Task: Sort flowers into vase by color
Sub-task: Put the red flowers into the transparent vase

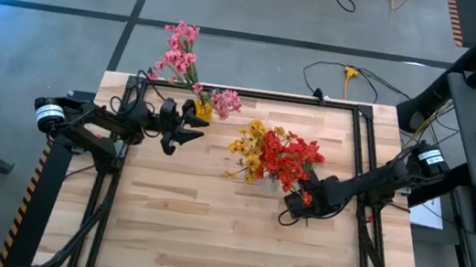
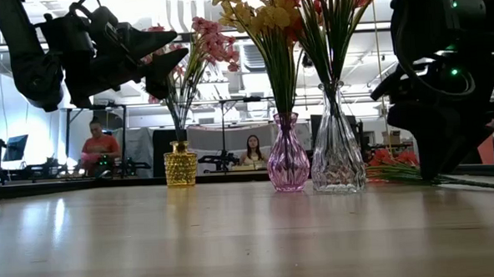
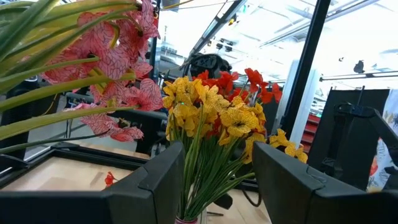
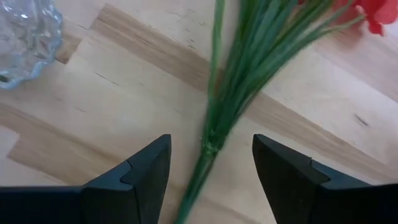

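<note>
Three vases stand mid-table: a yellow vase (image 2: 180,165) with pink flowers (image 1: 179,52), a purple vase (image 2: 288,157) with yellow flowers (image 1: 250,144), and a clear vase (image 2: 337,147) with red flowers (image 1: 290,154). One red spray (image 2: 390,160) lies flat on the wood to the right of the clear vase. My right gripper (image 4: 211,168) hangs open over that spray's green stem bundle (image 4: 214,140), slanting down, one finger on each side and clear of it. My left gripper (image 1: 197,131) is raised and open beside the pink flowers (image 3: 118,68), with nothing between its fingers.
A black frame rail (image 1: 252,94) runs round the wooden table top. The near half of the table (image 1: 205,240) is bare wood. Cables (image 1: 347,74) lie on the floor beyond the far edge. People sit at desks in the room behind (image 2: 101,145).
</note>
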